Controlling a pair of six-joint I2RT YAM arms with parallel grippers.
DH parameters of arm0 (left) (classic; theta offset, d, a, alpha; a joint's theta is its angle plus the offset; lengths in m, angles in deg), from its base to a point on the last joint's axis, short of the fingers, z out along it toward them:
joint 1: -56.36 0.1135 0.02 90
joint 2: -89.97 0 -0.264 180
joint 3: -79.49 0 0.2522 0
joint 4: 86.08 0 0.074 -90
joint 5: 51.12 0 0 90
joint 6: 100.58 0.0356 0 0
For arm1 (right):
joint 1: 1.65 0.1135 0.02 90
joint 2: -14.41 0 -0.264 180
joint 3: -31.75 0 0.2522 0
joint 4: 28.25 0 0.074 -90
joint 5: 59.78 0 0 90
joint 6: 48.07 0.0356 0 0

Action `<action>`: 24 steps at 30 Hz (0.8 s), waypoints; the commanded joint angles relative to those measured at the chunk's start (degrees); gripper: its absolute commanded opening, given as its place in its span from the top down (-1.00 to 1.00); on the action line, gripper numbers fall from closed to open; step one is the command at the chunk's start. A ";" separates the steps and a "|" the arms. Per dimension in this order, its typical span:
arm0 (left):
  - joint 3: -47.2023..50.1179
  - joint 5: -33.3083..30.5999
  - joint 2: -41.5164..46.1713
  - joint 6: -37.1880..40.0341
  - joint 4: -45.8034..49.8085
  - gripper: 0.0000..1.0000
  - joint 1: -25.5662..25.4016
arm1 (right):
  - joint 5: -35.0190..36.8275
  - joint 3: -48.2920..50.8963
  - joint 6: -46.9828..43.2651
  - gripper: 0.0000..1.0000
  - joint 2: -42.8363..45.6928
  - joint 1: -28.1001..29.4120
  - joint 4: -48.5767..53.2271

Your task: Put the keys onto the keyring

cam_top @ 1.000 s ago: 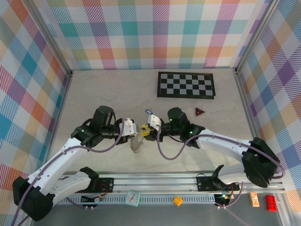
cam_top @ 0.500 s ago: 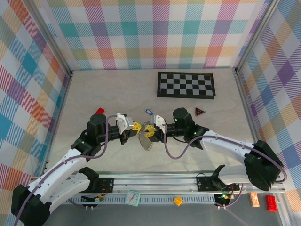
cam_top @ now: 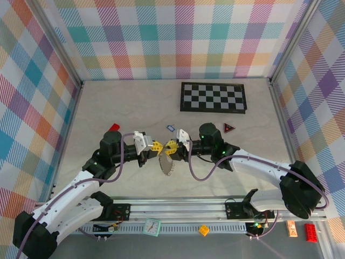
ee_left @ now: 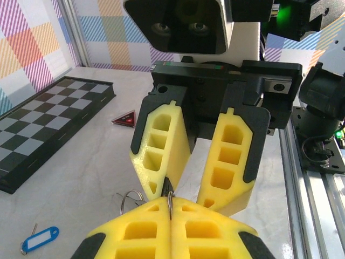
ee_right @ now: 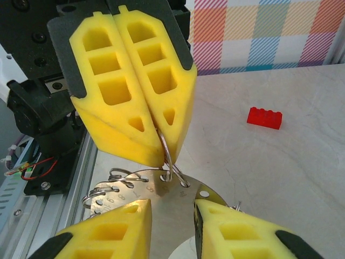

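**Grippers tip to tip over the keyring**

In the top view the left arm came up from the lower left corner of the frame. Its elbow was bent, and its forearm ran rightward toward the centre. The left gripper [cam_top: 158,146] pointed right, and its yellow fingers [ee_left: 135,237] were pressed together on the thin wire loop of the keyring [cam_top: 167,164]. The ring's silvery plate hung just below the two sets of tips, at mid-frame.

Facing it from the right, the right gripper [cam_top: 173,147] pointed left and nearly met the left one nose to nose. Its fingers [ee_right: 108,237] were spread, both in front of the hanging plate's broad face, and in the right wrist view the metal showed in the gap between them. The right arm swept in from the lower right corner, its forearm angled up and left to the centre.

The blue key [cam_top: 170,128] lay flat on the table [cam_top: 135,108], just above the two grippers in the frame and apart from the ring.
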 commanded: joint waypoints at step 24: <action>-1.91 3.88 -2.04 6.25 -0.39 1.00 -0.39 | -5.09 0.50 2.14 0.62 0.46 0.62 -5.52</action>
